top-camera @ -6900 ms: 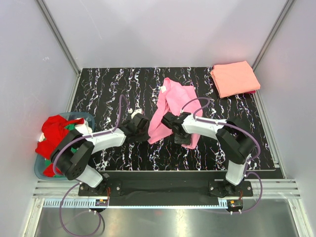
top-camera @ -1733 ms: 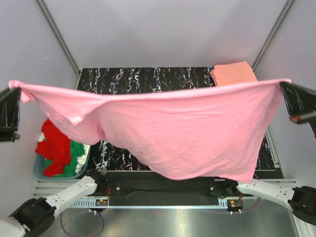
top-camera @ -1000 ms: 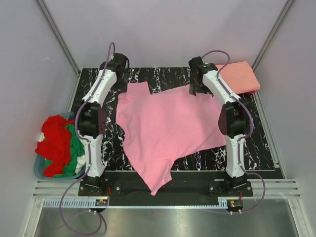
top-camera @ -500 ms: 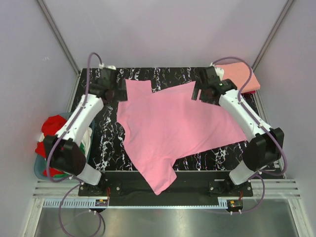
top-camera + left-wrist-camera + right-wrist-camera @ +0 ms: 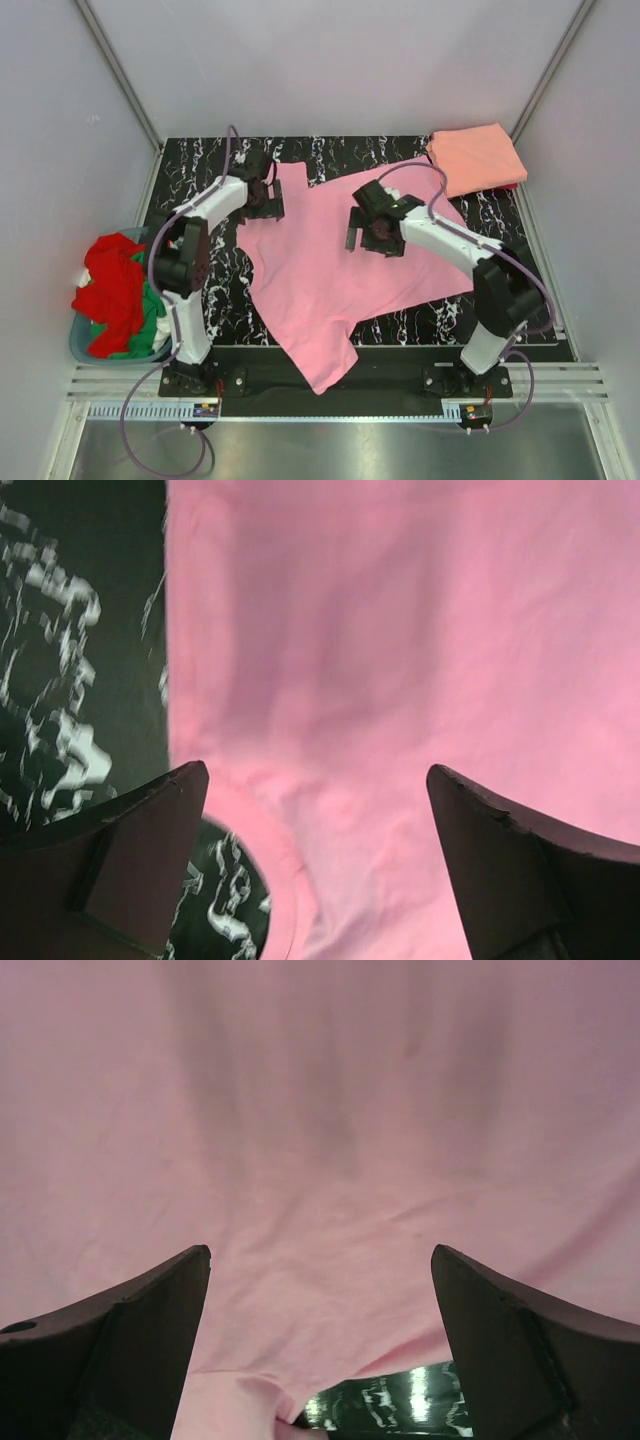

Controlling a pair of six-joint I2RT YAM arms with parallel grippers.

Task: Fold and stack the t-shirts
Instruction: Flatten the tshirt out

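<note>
A bubblegum pink t-shirt [image 5: 340, 265] lies spread flat across the black marbled table [image 5: 200, 160], one corner hanging over the near edge. My left gripper [image 5: 264, 194] hovers open over the shirt's far left edge. In the left wrist view, cloth [image 5: 400, 630] and table [image 5: 60, 680] show between the spread left gripper [image 5: 318, 770] fingers. My right gripper [image 5: 363, 227] is open above the shirt's upper middle. The right wrist view shows the right gripper [image 5: 320, 1250] over pink cloth [image 5: 320, 1110], empty. A folded salmon-orange t-shirt [image 5: 476, 158] sits at the far right corner.
A round blue-grey basket [image 5: 80, 345] stands off the table's left side, holding crumpled red [image 5: 110, 285] and green [image 5: 155, 305] shirts. Grey walls and metal frame rails close in the table on three sides.
Both open grippers have drawn back from the far edge: the left moved right onto the shirt's left edge, the right moved left and nearer over its middle. The pink shirt lies still.
</note>
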